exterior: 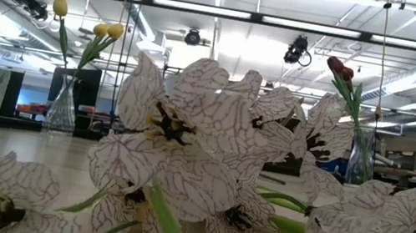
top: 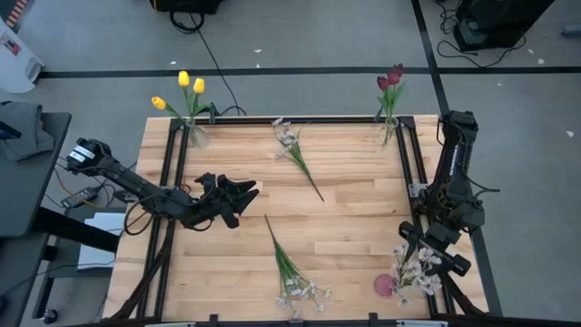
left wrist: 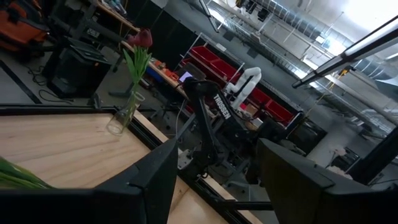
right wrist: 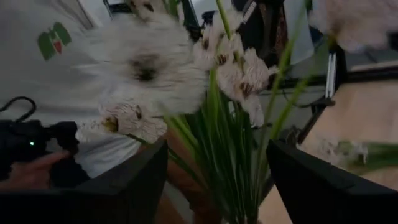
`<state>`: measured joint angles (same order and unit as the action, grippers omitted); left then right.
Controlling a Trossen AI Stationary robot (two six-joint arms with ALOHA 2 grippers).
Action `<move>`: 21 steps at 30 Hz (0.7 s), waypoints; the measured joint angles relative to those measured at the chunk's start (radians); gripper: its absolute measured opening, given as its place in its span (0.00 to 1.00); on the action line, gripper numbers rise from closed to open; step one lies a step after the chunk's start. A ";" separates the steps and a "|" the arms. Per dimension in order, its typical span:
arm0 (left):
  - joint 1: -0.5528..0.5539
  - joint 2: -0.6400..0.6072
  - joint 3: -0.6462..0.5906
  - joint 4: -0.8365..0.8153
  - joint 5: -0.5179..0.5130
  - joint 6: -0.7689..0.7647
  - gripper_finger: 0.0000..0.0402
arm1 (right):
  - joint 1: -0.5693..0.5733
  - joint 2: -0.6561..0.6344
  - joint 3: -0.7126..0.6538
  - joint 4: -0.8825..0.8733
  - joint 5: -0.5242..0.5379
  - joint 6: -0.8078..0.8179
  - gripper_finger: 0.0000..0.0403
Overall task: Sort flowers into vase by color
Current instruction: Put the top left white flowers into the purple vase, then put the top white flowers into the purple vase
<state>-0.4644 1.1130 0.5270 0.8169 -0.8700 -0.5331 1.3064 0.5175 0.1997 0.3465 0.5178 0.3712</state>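
Right claw (top: 419, 257), at five o'clock on the desk (top: 345, 227), is seen with fingers apart around a whitish spray (top: 416, 272), seemingly in a vase there. Left claw (top: 243, 193), at nine o'clock, is parted and empty. Yellow tulips (top: 186, 86) and red tulips (top: 390, 80) are already vased at eleven and one o'clock; two whitish sprays (top: 295, 150) are left lying on the desk.

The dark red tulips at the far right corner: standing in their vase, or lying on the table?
Standing in their vase: the dark red tulips rise upright from it.
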 joint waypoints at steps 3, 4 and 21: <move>0.000 0.000 0.000 0.000 -0.007 0.002 0.56 | 0.014 -0.046 0.000 -0.125 -0.007 0.058 0.73; 0.000 0.000 0.000 0.000 -0.013 0.007 0.56 | 0.017 -0.067 0.000 -0.171 -0.007 0.082 0.73; 0.000 0.000 0.000 -0.001 -0.022 0.007 0.56 | 0.094 -0.357 0.353 -0.751 0.129 -0.130 0.71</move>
<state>-0.4644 1.1130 0.5270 0.8162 -0.8917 -0.5265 1.4002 0.1608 0.5526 -0.4043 0.6465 0.2412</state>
